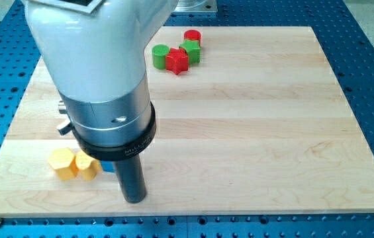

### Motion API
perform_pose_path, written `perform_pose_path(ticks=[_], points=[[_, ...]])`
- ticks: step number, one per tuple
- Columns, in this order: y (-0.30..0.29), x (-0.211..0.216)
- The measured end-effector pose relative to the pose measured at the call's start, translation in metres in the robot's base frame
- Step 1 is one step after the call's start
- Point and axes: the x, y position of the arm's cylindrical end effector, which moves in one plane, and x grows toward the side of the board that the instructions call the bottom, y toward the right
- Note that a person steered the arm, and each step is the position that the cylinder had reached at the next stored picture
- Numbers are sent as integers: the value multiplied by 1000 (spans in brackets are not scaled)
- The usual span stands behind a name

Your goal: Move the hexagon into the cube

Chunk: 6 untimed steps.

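Observation:
A yellow hexagon [61, 163] lies near the board's lower left. A second yellow block [87, 166] touches its right side; its shape is unclear. A blue block [108, 167], likely the cube, sits just right of that one and is mostly hidden behind my rod. My tip [134, 199] rests on the board just right of and below the blue block, near the view's bottom edge. The arm's white and grey body covers the upper left of the board.
Near the view's top centre sits a cluster: a green cylinder [161, 56], a red star-like block [177, 61], a green block [190, 51] and a red cylinder [192, 37]. The wooden board [273, 132] lies on a blue perforated table.

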Motion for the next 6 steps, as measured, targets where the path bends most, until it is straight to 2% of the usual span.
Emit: perform_pose_path(ticks=[3,4,5,6], points=[[-27,16],[-74,17],[-135,9],[-136,-43]])
